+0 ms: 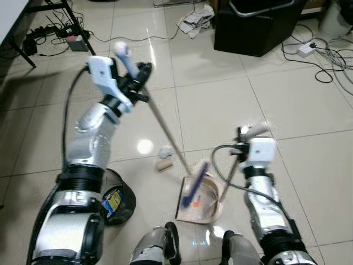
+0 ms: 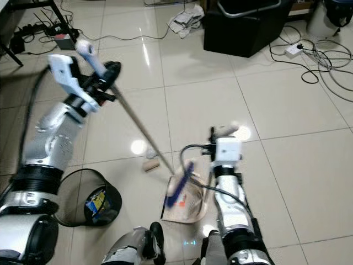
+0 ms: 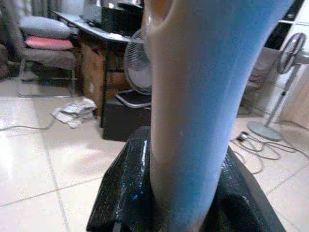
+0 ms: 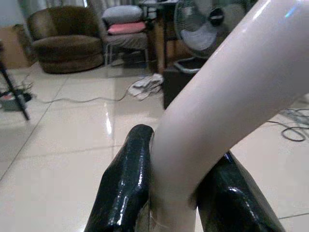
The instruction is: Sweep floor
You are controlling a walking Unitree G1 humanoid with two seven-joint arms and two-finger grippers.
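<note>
The left gripper (image 1: pixel 135 74) clamps the broom (image 1: pixel 165 130), its head in the dustpan (image 1: pixel 199 207) gripped by the right gripper (image 1: pixel 245 134), with the bin (image 1: pixel 117 199) holding a packet at nine o'clock.

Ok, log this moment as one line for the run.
left gripper: shut on broom | right gripper: shut on dustpan | broom head in dustpan | two scraps beside it
</note>
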